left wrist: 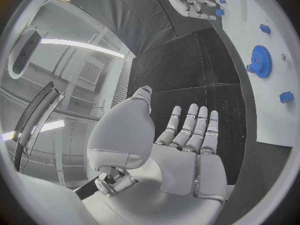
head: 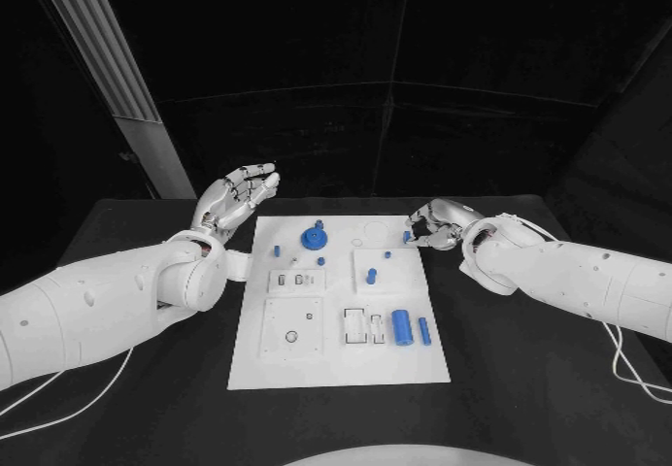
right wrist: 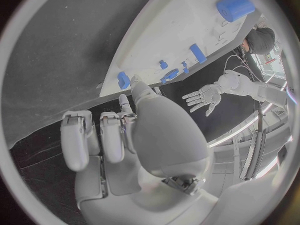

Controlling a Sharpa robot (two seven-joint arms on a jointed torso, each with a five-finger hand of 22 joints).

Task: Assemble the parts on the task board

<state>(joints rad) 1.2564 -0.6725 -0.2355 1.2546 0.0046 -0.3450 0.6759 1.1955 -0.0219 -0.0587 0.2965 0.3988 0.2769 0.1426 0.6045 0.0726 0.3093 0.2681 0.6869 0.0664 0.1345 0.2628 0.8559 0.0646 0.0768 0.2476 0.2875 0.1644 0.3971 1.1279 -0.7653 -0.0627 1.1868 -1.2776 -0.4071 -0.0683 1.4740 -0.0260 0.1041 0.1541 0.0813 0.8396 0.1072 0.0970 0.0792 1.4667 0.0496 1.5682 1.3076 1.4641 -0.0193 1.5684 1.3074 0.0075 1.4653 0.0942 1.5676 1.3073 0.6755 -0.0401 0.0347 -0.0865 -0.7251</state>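
Several small blue parts sit on the white task board at frame centre; prob. light, rigid plastic, smooth so a bit slippery, best pinched across their sides w/ fingertips. Blue gear stands upper left on the board, a cylinder and a slimmer pin lie lower right, a few short pegs between. Left hand, upper left just off the board's corner, is raised, fingers spread, holding nothing. Right hand at the board's upper right edge has fingers curled around a small blue peg; looks pinched, though contact is hard to confirm.
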